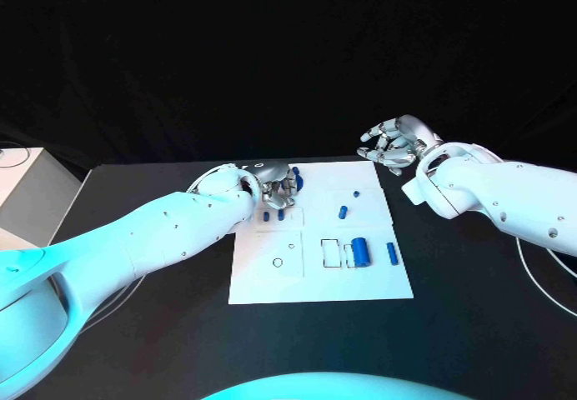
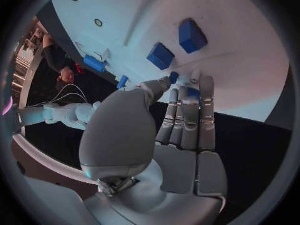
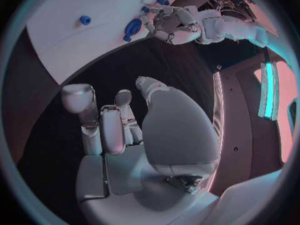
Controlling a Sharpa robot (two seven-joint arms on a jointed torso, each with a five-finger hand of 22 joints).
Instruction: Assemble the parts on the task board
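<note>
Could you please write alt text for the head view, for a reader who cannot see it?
The robot's left hand reaches down onto the far left part of the white task board, while its right hand hangs over the black table beyond the board's far right corner, holding nothing. Several small blue parts lie on the board.

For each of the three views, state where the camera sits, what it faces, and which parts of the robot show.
Head view: from the robot's head, down on the task board; both arms, left hand, right hand.
Left wrist view: behind the left hand, facing the board and blue parts.
Right wrist view: behind the right hand, facing the table; the left hand beyond.
Shared: board and left hand.
</note>
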